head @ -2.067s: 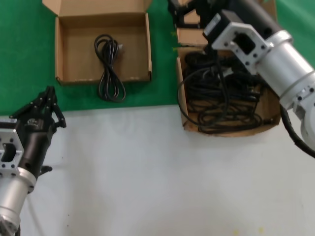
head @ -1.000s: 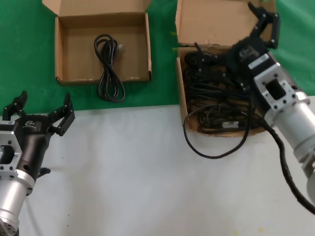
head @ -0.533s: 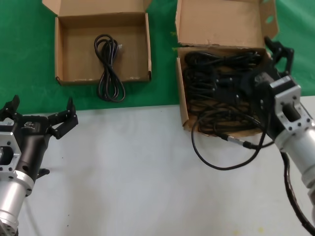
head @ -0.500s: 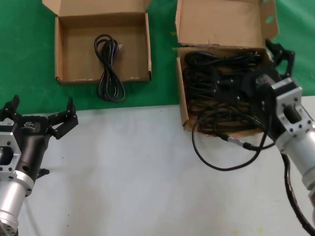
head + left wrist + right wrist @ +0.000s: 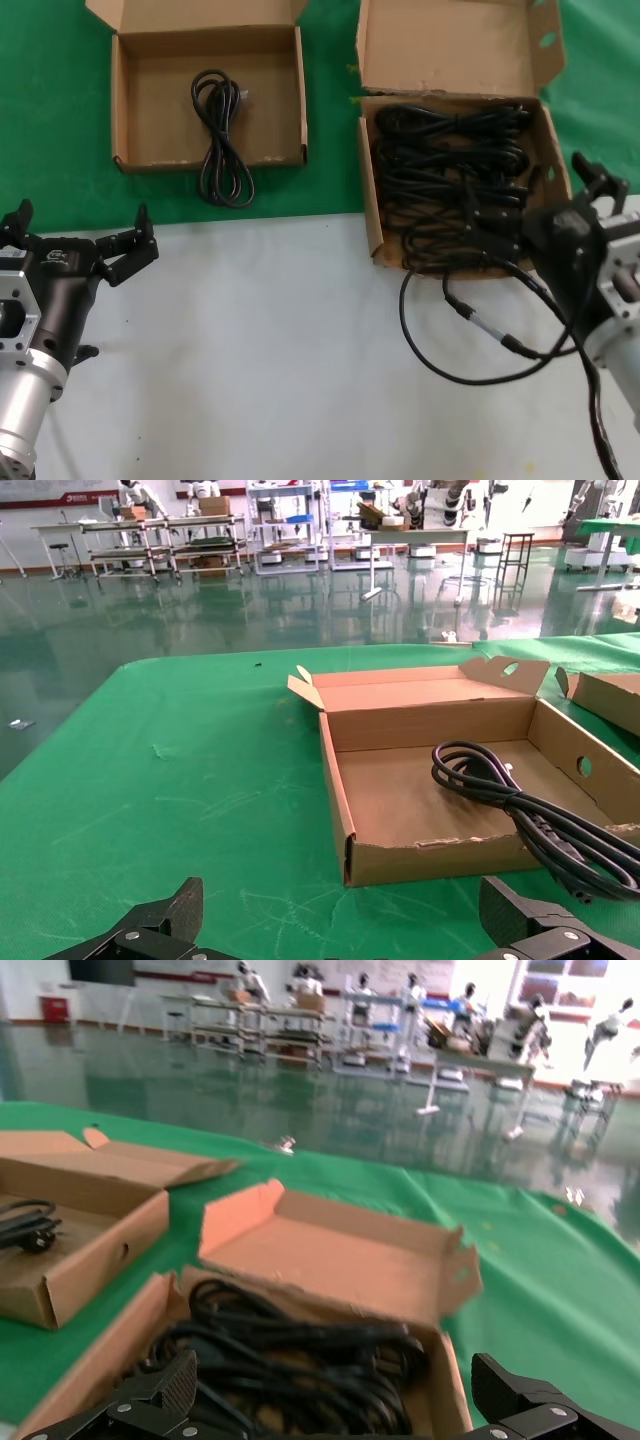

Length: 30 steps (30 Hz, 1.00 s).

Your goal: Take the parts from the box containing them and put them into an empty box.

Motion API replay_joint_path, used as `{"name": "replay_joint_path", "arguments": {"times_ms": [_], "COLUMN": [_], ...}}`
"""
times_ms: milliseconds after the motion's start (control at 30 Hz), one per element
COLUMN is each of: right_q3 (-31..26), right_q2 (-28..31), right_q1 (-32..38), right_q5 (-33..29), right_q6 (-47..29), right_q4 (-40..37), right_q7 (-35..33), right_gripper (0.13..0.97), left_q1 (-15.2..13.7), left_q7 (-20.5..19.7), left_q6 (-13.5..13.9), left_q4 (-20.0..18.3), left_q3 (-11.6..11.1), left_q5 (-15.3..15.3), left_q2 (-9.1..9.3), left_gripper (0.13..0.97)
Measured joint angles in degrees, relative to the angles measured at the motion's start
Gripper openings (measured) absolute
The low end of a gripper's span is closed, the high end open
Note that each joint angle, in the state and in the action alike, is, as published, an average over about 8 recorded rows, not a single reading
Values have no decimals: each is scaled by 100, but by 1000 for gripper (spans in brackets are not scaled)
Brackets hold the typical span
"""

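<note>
1 cord [image 5: 222,140] lengthwise front-to-back, hanging over shallow box [image 5: 135,100] front edge; both grippers' jaws released.

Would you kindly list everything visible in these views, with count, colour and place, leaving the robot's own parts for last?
Shallow box: one, brown cardboard, on the green mat at far left, flap open.
Coiled cord: one, black, lying in the shallow box with its end hanging over the front wall.
Tall-flap box: one, brown cardboard, on the green mat at right, lid flap up.
Power cords: a pile, count unclear, black, filling the tall-flap box.
Green mat: one, far part of the table.
White surface: one, near part.
Left gripper: black, open, low at left over the white surface.
Right gripper: black, open, near the tall-flap box's right front corner.
Thin wire: one, black with a silver connector, hanging from the right arm over the box front and white surface.
</note>
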Motion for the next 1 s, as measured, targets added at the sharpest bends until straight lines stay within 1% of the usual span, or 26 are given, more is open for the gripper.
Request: {"name": "replay_joint_path", "arguments": {"times_ms": [67, 433, 1000], "right_q3": [44, 246, 260], "right_q2": [2, 13, 13], "right_q1": [-99, -554, -586], "right_q5": [58, 324, 342], "right_q6": [27, 153, 161], "right_q4": [2, 14, 15], "right_q7": [73, 408, 432], "right_gripper": [966, 966, 966], "left_q1": [4, 22, 23], "left_q7": [2, 9, 10], "left_q6": [-3, -17, -18], "left_q4": [-1, -4, -5], "left_q3": [-2, -12, -13], "left_q5": [-2, -11, -12], "left_q2": [0, 0, 0], "left_gripper": [964, 966, 966]}}
